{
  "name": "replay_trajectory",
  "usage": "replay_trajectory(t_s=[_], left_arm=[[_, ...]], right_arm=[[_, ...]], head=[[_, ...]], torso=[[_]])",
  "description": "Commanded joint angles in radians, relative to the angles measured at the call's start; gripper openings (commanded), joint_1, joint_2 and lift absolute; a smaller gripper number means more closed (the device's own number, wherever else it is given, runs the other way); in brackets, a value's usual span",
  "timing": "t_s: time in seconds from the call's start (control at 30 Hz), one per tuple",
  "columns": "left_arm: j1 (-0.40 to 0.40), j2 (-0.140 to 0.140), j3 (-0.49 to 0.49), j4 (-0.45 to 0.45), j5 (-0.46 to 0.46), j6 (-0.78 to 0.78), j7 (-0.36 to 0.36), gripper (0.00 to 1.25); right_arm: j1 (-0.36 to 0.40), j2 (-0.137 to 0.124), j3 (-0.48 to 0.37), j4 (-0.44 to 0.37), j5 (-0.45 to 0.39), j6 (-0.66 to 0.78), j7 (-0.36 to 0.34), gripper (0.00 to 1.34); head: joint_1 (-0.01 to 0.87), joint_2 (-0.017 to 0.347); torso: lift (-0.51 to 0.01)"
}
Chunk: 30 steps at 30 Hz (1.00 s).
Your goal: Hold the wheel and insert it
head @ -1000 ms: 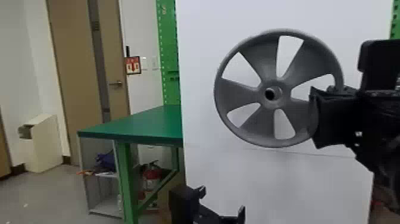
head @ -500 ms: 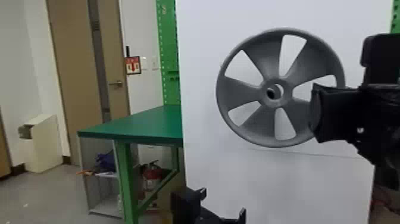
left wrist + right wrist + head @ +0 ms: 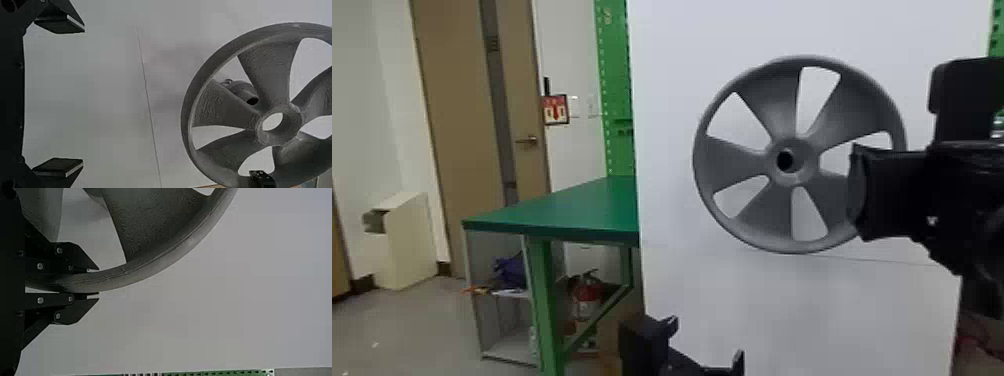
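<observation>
In the head view, the wheel (image 3: 739, 160) has sunk slightly before the white panel (image 3: 712, 305), its bore now dark; my left gripper (image 3: 707, 340) is low, near the panel. From my left wrist, my fingers stand apart, and a grey stub (image 3: 243, 91) shows between spokes, off the hub. In the right wrist view, my right gripper (image 3: 93, 282) clamps the rim.

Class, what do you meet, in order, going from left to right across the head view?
Cream box-shaped stand, tan door, small red-and-white sign, green perforated metal upright, open black left gripper, round grey spoked wheel, black right gripper.
</observation>
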Motion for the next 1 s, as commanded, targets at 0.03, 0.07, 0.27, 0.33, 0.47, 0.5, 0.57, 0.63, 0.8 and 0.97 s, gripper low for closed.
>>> replay_trajectory(t_s=[0.03, 0.07, 0.27, 0.33, 0.47, 0.5, 0.57, 0.63, 0.8, 0.97], left_arm=[[-0.001, 0.0, 0.001, 0.0, 0.0, -0.001, 0.001, 1.16], [-0.001, 0.0, 0.0, 0.0, 0.0, -0.001, 0.001, 1.16], [-0.001, 0.0, -0.002, 0.0, 0.0, 0.001, 0.003, 1.16], [-0.001, 0.0, -0.002, 0.001, 0.0, -0.001, 0.004, 1.16], [-0.003, 0.0, -0.002, 0.001, 0.0, -0.001, 0.004, 1.16], [-0.003, 0.0, -0.002, 0.001, 0.0, -0.001, 0.006, 1.16], [-0.003, 0.0, -0.002, 0.001, 0.002, -0.001, 0.006, 1.16], [-0.005, 0.0, -0.003, 0.001, 0.002, -0.001, 0.006, 1.16], [-0.006, 0.0, -0.002, 0.001, 0.002, -0.001, 0.007, 1.16], [-0.008, 0.0, -0.003, 0.001, 0.002, -0.001, 0.009, 1.16]], right_arm=[[-0.014, 0.001, 0.001, 0.025, 0.002, 0.001, -0.001, 0.23], [-0.018, 0.001, 0.002, 0.032, 0.005, -0.001, -0.001, 0.23], [-0.038, 0.001, 0.018, 0.059, 0.015, -0.004, -0.001, 0.23], [-0.043, 0.001, 0.018, 0.064, 0.018, -0.006, -0.001, 0.23], [-0.049, 0.001, 0.022, 0.073, 0.024, -0.012, -0.001, 0.23], [-0.051, 0.001, 0.022, 0.076, 0.024, -0.015, -0.001, 0.23], [-0.054, 0.001, 0.022, 0.084, 0.025, -0.021, -0.002, 0.23], [-0.058, 0.001, 0.022, 0.091, 0.025, -0.025, -0.001, 0.23], [-0.064, 0.001, 0.025, 0.107, 0.031, -0.035, -0.001, 0.23], [-0.071, 0.001, 0.03, 0.122, 0.033, -0.047, -0.001, 0.23]], head=[[0.176, 0.345], [0.176, 0.345], [0.176, 0.345], [0.176, 0.345], [0.176, 0.345], [0.176, 0.345], [0.176, 0.345], [0.176, 0.345], [0.176, 0.345], [0.176, 0.345]], torso=[[-0.488], [-0.488], [-0.488], [-0.488], [-0.488], [-0.488], [-0.488], [-0.488], [-0.488], [-0.488]])
